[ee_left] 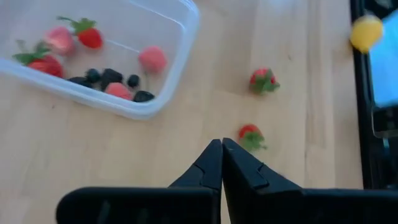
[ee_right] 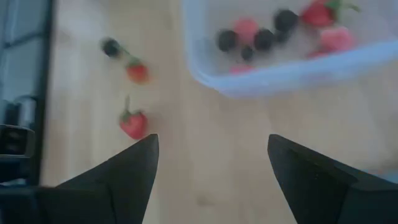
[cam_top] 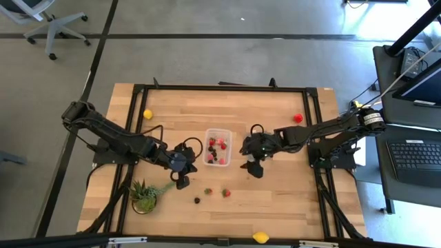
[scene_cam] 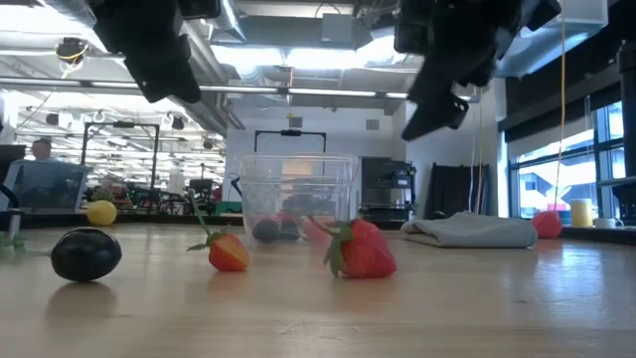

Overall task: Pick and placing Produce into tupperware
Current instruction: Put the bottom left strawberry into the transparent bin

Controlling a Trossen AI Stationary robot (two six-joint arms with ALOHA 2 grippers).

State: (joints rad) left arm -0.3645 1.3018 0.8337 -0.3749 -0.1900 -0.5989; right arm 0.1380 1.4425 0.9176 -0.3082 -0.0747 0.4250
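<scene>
The clear tupperware (cam_top: 218, 146) stands mid-table with red strawberries and dark berries inside (ee_left: 112, 78). Loose produce lies on the wood nearer the front edge: two strawberries (cam_top: 208, 191) (cam_top: 226, 193) and a dark berry (cam_top: 197, 200). My left gripper (cam_top: 182, 182) hovers shut just left of the tub's near corner, its tips (ee_left: 221, 149) above the bare table with a strawberry (ee_left: 250, 134) just beyond them. My right gripper (cam_top: 255, 169) hangs open to the right of the tub, nothing between its fingers (ee_right: 211, 149). Both are raised above the table in the low view.
A green spiky potted plant (cam_top: 145, 196) stands near the left gripper at the front left. A yellow fruit (cam_top: 147, 114) lies at the far left, a red one (cam_top: 298, 118) at the far right, another yellow one (cam_top: 260, 238) at the front edge. A grey cloth (scene_cam: 475, 231) shows at the right.
</scene>
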